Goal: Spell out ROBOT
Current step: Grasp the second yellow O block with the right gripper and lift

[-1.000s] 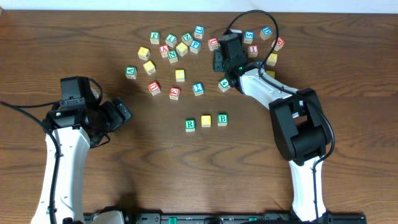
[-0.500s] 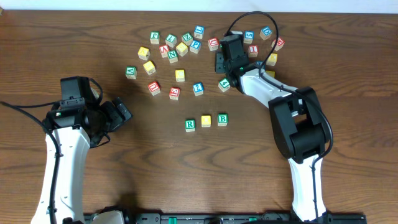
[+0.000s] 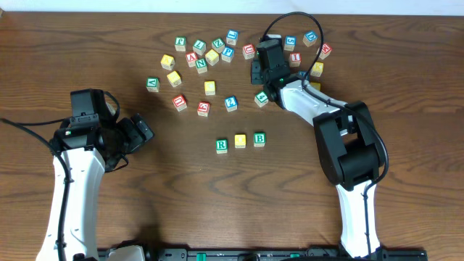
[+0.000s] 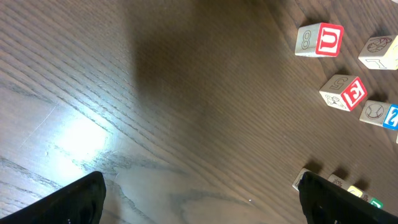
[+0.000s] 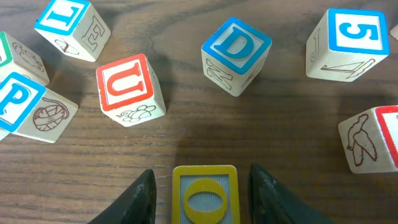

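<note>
In the right wrist view a yellow O block (image 5: 205, 196) lies on the table between my right gripper's (image 5: 205, 200) fingers. There is a gap on each side, so the gripper is open around it. In the overhead view this gripper (image 3: 259, 72) is among the far blocks and hides the O block. A row stands mid-table: a green R block (image 3: 222, 145), a yellow block (image 3: 240, 141) and a green B block (image 3: 259, 138). My left gripper (image 3: 139, 133) is open and empty at the left, held well up over bare wood (image 4: 199, 202).
Several loose letter blocks are scattered across the far side of the table (image 3: 210, 88). Close to the right gripper are a red U block (image 5: 129, 89), a blue D block (image 5: 236, 55) and a blue 5 block (image 5: 349, 43). A red U block (image 4: 320, 40) shows in the left wrist view.
The right gripper has shifted very slightly toward the far edge of the table. The left arm and the blocks have not moved.
</note>
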Action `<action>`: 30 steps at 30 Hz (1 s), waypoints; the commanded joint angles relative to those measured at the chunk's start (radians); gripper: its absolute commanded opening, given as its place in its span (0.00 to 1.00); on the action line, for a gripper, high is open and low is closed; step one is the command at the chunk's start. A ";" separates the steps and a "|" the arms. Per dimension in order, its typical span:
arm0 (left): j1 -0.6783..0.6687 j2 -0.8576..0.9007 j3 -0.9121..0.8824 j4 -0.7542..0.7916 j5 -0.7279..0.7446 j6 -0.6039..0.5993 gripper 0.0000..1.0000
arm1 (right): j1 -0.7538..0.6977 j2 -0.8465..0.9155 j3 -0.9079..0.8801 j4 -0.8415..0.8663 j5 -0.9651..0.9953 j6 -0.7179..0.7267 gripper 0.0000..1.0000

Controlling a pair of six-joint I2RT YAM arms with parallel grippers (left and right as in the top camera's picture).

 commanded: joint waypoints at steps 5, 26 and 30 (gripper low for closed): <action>0.003 -0.004 0.003 0.001 -0.014 -0.005 0.98 | -0.007 0.029 0.010 -0.004 0.016 -0.008 0.42; 0.003 -0.004 0.003 0.000 -0.014 -0.005 0.97 | -0.008 0.036 0.013 0.026 -0.003 0.018 0.27; 0.003 -0.004 0.003 0.000 -0.014 -0.005 0.97 | -0.008 0.023 0.014 0.033 -0.003 0.018 0.25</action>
